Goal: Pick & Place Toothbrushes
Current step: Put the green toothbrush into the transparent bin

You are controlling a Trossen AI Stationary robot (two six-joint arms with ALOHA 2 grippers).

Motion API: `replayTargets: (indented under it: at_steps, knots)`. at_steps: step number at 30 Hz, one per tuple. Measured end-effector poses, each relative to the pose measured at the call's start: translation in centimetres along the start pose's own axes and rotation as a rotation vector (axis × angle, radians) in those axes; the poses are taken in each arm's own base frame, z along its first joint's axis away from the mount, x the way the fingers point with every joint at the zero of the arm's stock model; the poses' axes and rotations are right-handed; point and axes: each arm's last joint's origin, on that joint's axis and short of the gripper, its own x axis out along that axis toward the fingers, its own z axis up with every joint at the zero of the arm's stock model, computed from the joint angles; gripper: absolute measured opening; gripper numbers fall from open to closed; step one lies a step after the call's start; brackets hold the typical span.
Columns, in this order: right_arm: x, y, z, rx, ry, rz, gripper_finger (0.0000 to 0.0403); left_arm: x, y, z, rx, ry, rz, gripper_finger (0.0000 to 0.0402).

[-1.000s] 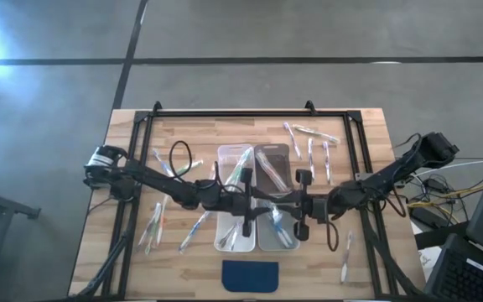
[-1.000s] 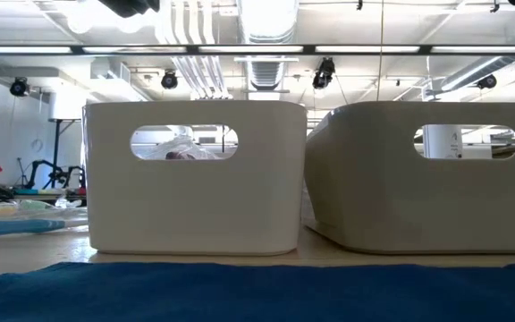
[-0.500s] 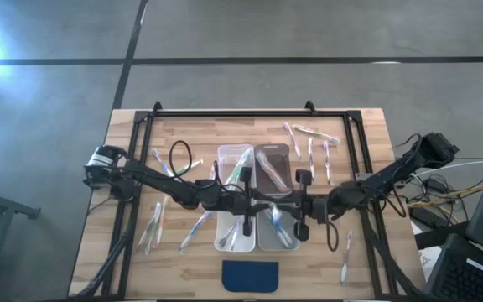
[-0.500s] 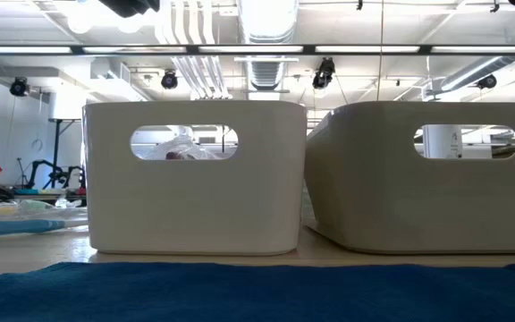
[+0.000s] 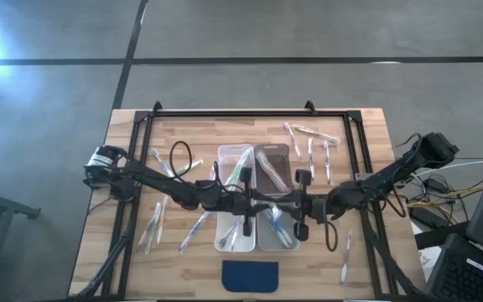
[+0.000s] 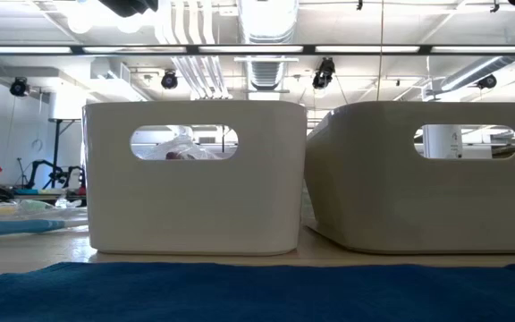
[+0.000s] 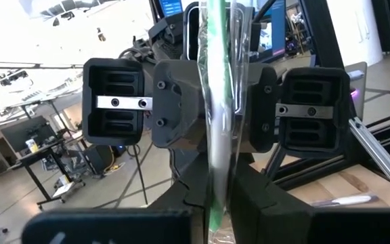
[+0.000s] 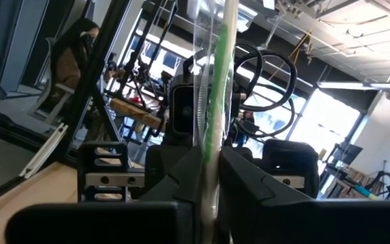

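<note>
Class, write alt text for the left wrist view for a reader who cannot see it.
A wrapped green toothbrush stands upright, pinched in the left claw, which is shut on it. The right claw faces the camera just behind it, gripping the same toothbrush.

The high view looks straight down on the bins [image 5: 255,201]; the low view faces them closely from the pad's edge [image 6: 257,291]; wrist views face each other above them.
</note>
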Motion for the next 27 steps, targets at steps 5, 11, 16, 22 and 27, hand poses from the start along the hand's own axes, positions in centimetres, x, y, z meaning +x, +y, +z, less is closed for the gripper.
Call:
replayTargets:
  at_steps: [5, 11, 16, 22, 27]
  knots:
    - [0.0, 0.0, -0.1, 0.028, 0.006, 0.002, 0.0070, 0.0, 0.0, -0.1, -0.001, 0.005, -0.002, 0.0032]
    - [0.0, 0.0, -0.1, 0.032, 0.010, 0.004, 0.0123, 0.0, -0.1, -0.2, 0.002, 0.016, -0.007, 0.0032]
    - [-0.1, 0.0, -0.2, 0.034, 0.029, 0.003, 0.0176, 0.0, -0.1, -0.3, 0.004, 0.024, -0.011, 0.0032]
    - [-0.5, -0.6, -0.2, 0.008, 0.130, -0.124, 0.0229, 0.0, -0.1, -0.4, 0.005, 0.049, 0.005, 0.0032]
    - [-1.7, -1.4, -0.3, -0.004, 0.278, -0.179, 0.0257, -0.3, 0.3, -0.7, 0.000, 0.159, 0.107, 0.0032]
